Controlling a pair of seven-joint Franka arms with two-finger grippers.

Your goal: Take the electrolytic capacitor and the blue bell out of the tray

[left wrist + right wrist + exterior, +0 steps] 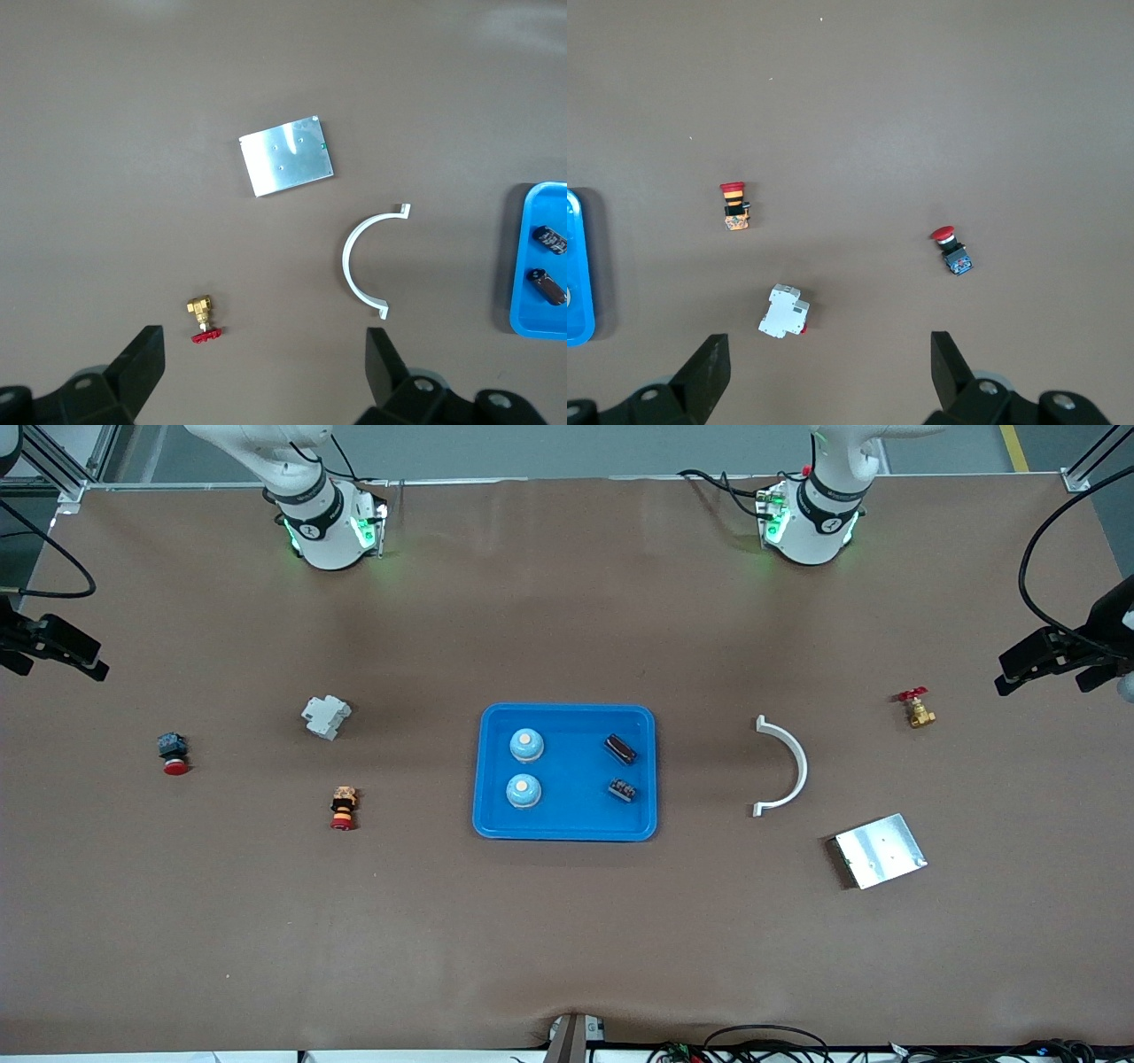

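Silver plate [880, 851] sits nearest us, and nothing has left the tray [496, 819] yet.

We see both bells [526, 745] [523, 790] in the tray's half toward the right arm, one nearer us than its twin, and two dark parts toward the left arm's end: a capacitor [619, 748] and, nearer us, a smaller block [623, 789]. Both picks remain, we reckon. Our left gripper [264, 363] hangs over bare table by the brass valve [202, 313] and white bracket [370, 263], jaws apart, holding nothing. Our right gripper [830, 367] waits over the breaker [784, 312], jaws apart too, two red buttons [733, 205] [951, 249] nearby.
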